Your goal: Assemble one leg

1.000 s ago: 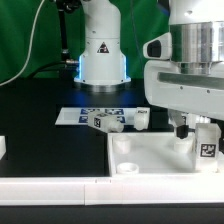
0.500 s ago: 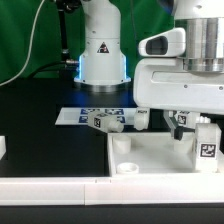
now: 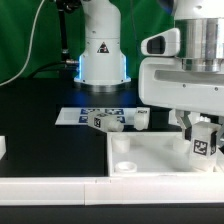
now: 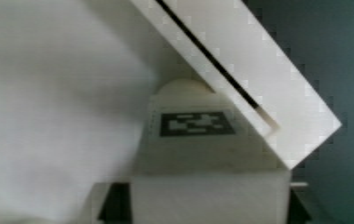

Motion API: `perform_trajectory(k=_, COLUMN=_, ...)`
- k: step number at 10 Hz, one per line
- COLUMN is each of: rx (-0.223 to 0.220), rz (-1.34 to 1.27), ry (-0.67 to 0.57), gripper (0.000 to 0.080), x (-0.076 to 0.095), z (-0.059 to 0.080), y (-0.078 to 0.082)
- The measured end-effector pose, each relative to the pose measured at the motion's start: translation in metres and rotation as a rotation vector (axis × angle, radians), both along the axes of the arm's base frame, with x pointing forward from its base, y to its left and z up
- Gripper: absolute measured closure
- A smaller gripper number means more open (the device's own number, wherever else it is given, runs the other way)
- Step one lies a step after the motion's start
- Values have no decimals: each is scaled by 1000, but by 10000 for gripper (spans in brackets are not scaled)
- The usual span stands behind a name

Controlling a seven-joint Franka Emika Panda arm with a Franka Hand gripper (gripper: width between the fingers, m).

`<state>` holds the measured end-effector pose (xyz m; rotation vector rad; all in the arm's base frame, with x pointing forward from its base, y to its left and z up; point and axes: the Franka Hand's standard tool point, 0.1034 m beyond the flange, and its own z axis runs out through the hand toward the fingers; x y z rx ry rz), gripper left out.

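Note:
My gripper [image 3: 199, 128] is shut on a leg [image 3: 203, 141], a stubby white peg with a black-and-white tag. It holds the leg standing in the socket at the near right corner of the large flat white panel [image 3: 150, 152]. In the wrist view the leg [image 4: 200, 140] fills the space between the dark fingers [image 4: 113, 203], with the panel [image 4: 49, 100] and its raised edge behind it. My gripper [image 4: 200, 205] is at that picture's lower edge. Three more legs [image 3: 101, 122] [image 3: 142, 118] lie beyond the panel. A round socket [image 3: 126, 167] shows at the panel's near left corner.
The marker board [image 3: 82, 115] lies beyond the panel, in front of the robot base [image 3: 102, 55]. A small white part [image 3: 3, 146] sits at the exterior view's left edge. A green backdrop closes off the back.
My gripper has turned slightly and closed on the leg; the leg now looks a little tilted. The loose legs have not moved, but the panel has shifted slightly left.

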<state>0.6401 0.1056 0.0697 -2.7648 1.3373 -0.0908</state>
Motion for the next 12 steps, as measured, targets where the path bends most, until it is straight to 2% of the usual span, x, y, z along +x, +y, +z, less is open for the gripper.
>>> perform_trajectory(k=4, rx=28, rz=-455, ry=68, gripper=515, x=-2, z=0, y=-3)
perform_trajectory(k=6, rx=97, rz=-766, ry=60, gripper=514, x=0, z=-1, y=-5)
perform_trajectory(k=8, rx=122, rz=-984, ry=67, gripper=514, x=-1, z=-1, y=-3)
perform_trajectory(k=12, rx=125, rz=-1070, ry=69, gripper=514, x=-1, z=0, y=-4)
